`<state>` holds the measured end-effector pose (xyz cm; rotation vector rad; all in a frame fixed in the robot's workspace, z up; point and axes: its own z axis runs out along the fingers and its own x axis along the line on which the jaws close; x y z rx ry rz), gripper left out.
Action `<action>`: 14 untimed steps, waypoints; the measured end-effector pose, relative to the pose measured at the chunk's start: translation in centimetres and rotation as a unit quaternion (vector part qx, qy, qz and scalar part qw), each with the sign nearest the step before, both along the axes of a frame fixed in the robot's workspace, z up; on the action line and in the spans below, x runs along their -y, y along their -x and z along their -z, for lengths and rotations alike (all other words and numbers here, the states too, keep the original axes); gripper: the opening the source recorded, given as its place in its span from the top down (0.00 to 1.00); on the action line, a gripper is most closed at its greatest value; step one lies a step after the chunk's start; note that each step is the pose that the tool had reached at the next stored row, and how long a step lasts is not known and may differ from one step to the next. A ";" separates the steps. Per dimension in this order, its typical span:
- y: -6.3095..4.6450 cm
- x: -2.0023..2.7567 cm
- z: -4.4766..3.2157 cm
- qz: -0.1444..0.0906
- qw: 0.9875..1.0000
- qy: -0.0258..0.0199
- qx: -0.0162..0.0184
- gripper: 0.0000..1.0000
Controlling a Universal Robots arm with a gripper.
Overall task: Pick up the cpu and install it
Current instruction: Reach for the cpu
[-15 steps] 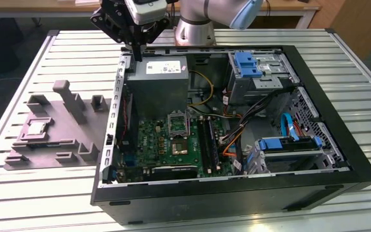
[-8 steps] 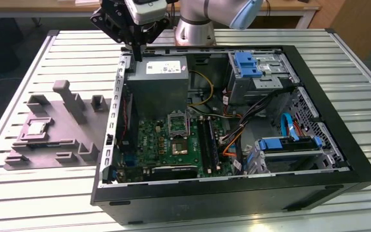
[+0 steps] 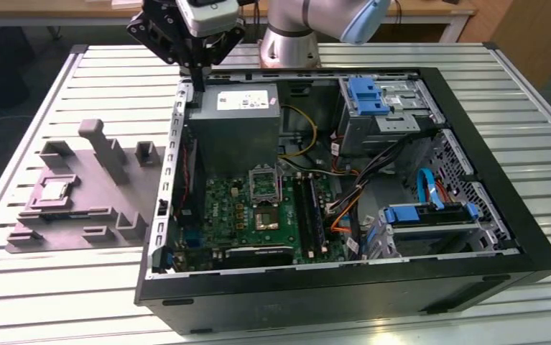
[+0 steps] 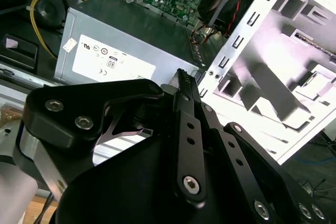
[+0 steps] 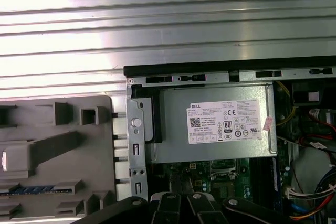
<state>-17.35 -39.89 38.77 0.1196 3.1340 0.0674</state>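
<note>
"Where did the cpu lie?"

"Flat in a square recess of the grey plastic fixture. That sat on the slatted metal table, outside the open computer case, on the exterior view's left."

"And the claw?"

"The gripper hung above the far left corner of the case. Its fingers were drawn together with nothing between them. The tips pointed down just beside the case wall and the grey power supply. The second wrist view showed the same: the gripper pinched to a single point in front of the power supply."

"So it wasn't touching the chip?"

"No, the two were well apart. The cpu lay nearer and farther left than the claw, and the fixture's upright posts stood roughly between them."

"What about the socket?"

"The metal-framed socket sat on the green board inside the case. It was just on the near side of the power supply, to the right of the cpu."
</note>
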 end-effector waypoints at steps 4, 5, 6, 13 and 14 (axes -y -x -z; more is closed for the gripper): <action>0.2 0.00 0.00 0.000 1.000 0.000 0.000 0.89; 0.3 0.00 0.00 0.000 1.000 0.000 0.000 0.89; 0.3 0.00 0.00 0.000 1.000 0.000 0.000 0.89; 0.4 0.00 0.06 0.000 1.000 0.000 0.000 0.89; 0.5 0.00 0.10 0.000 1.000 0.000 -0.001 0.89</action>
